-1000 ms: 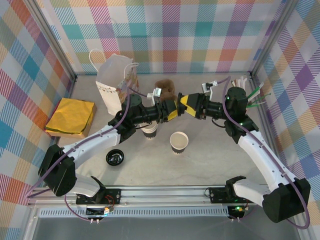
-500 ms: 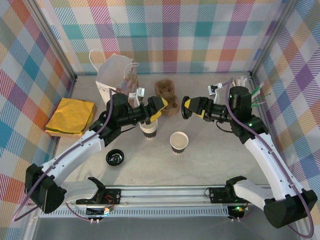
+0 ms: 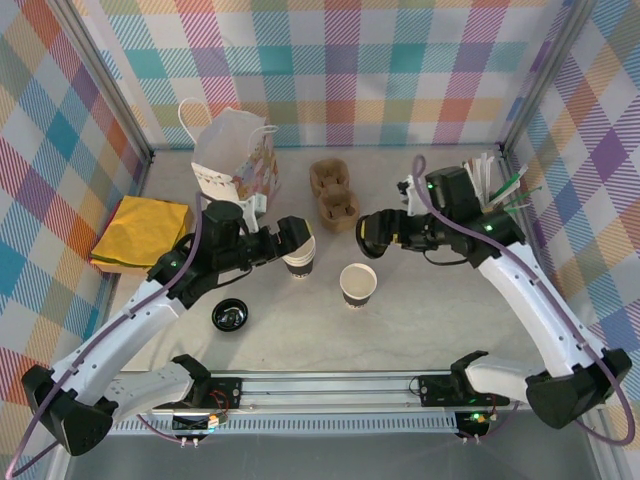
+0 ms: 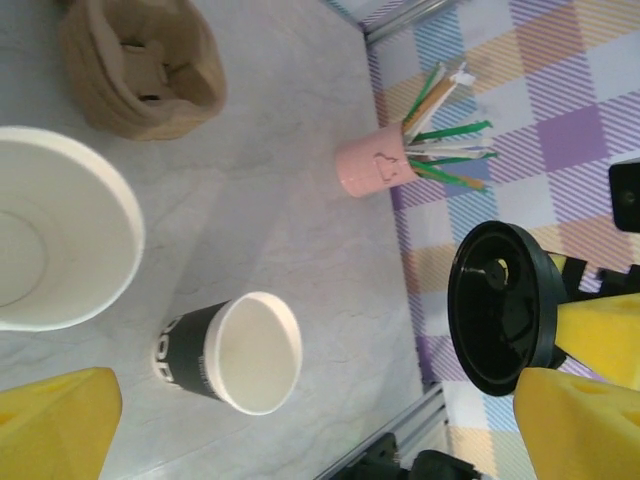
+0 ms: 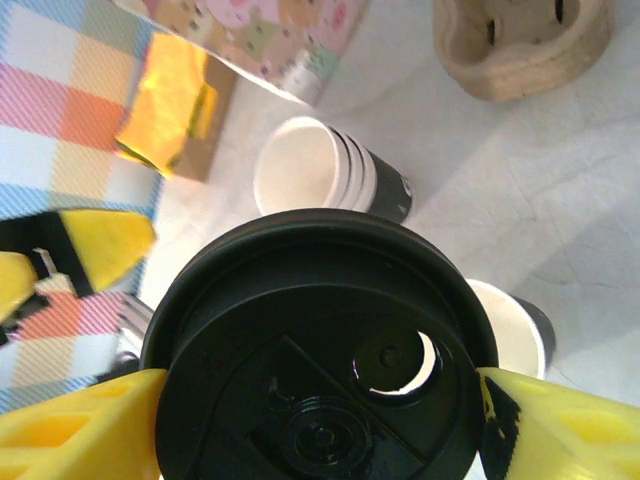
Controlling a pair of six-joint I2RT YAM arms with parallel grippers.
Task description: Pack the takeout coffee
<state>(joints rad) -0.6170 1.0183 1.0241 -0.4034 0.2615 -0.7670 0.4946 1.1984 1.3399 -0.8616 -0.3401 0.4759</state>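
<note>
black lid (image 5: 320,330) gripped by right claw (image 3: 372,231); left claw (image 3: 296,238) has opened wide and drawn back.

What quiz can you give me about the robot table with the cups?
1. True or false: the right gripper grips a round black plastic lid.
2. The loose flat black lid lies: A) in a paper bag; B) on the grey table; C) on top of a cup.
3. Fill in: the stack of white paper cups with black bands stands nearest the ___ gripper.

Key: 1 true; 2 B; 3 left, the left gripper, which is open.
</note>
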